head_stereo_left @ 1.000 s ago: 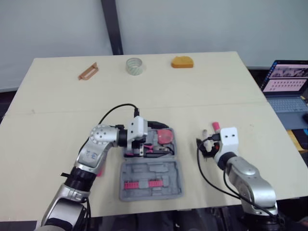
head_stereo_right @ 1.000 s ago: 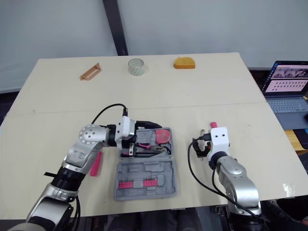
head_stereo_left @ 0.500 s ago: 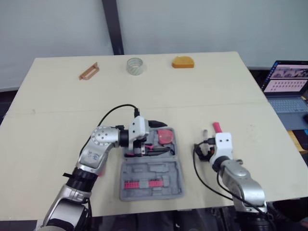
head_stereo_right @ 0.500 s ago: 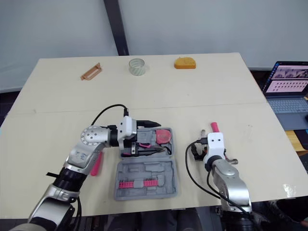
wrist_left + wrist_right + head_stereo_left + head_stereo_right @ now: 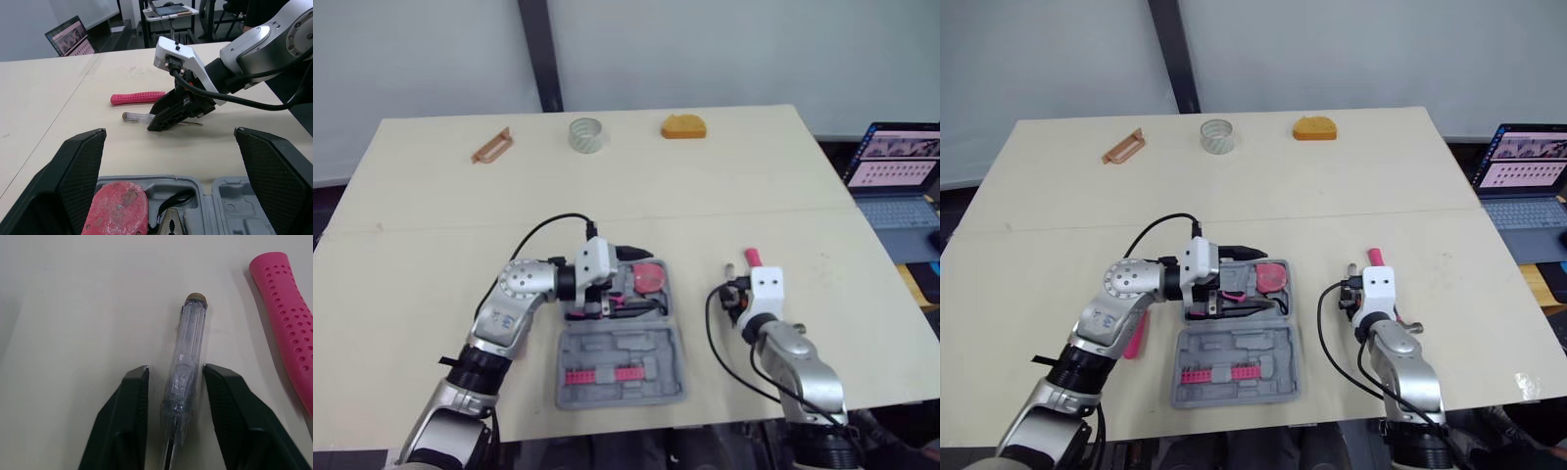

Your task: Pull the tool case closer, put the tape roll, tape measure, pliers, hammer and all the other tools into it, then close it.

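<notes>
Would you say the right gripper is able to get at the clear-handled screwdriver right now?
Probably yes: the right gripper, closing, straddles the screwdriver on the table, and the pink handle lies apart.

worktop (image 5: 73, 308): pale, matt, smooth wood-look board | clear-handled screwdriver (image 5: 183, 377): glossy see-through plastic grip, thin metal shank | pink hammer handle (image 5: 288, 318): matt, rubbery, dimpled | my right gripper (image 5: 174, 371) fingers (image 5: 122, 426): dark smooth plastic, dull sheen | my left gripper (image 5: 168, 132) pads (image 5: 78, 171): black, fine cross-hatched grain | grey tool case (image 5: 622, 377): matt moulded plastic | red tape measure (image 5: 117, 213): scuffed plastic
</notes>
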Motion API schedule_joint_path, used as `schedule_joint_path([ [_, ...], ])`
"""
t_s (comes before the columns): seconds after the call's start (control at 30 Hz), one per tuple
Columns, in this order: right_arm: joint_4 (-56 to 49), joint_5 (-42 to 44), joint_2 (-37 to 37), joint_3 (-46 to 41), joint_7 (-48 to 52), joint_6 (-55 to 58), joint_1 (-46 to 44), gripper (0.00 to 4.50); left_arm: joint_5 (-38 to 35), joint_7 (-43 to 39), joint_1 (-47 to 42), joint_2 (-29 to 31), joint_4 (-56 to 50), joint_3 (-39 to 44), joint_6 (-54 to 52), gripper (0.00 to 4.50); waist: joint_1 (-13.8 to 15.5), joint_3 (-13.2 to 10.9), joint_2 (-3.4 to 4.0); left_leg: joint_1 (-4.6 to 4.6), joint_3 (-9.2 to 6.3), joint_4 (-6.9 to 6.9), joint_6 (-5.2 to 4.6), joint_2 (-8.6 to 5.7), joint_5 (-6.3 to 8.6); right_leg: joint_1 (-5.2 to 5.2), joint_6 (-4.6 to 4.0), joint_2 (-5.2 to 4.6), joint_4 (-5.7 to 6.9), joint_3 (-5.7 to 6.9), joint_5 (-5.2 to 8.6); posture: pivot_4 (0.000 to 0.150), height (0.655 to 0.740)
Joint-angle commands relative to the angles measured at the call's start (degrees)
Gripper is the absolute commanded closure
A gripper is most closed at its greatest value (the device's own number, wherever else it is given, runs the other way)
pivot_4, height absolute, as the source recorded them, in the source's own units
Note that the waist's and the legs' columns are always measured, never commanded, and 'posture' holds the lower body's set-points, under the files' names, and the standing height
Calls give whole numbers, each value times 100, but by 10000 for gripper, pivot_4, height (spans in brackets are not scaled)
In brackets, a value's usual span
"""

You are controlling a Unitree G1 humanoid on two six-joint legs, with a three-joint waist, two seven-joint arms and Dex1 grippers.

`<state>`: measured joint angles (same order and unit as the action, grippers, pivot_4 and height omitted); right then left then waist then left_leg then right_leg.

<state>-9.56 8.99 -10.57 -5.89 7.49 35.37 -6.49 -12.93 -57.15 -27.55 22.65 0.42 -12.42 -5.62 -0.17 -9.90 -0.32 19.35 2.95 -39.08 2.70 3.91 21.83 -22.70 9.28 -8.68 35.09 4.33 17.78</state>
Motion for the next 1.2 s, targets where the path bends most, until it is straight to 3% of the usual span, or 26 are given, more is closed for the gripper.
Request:
schedule_joint_path([
  [0.03, 18, 7, 21, -42, -39, 26, 41, 34644, 18, 21, -55, -17, -186, -19, 66, 0, 1, 0, 0, 0, 0, 0, 0, 0, 0, 0, 0, 0, 0, 0, 0, 1500, 7400],
  [0.87, -302, 159, -89, -24, 209, 5, -51, 34644, 66, 30, -132, -47, -15, -33, 186, 0, 2, 0, 0, 0, 0, 0, 0, 0, 0, 0, 0, 0, 0, 0, 0, 1500, 7400],
  [1.2, -1686, 1262, -1283, 143, 1557, 1430, -552, 34644, -60, 271, 419, 289, -660, 298, -137, 0, 9, -6, 10, 2, -2, 2, -2, 0, 1, 0, 0, 0, -4, 0, 0, 1500, 7400],
])
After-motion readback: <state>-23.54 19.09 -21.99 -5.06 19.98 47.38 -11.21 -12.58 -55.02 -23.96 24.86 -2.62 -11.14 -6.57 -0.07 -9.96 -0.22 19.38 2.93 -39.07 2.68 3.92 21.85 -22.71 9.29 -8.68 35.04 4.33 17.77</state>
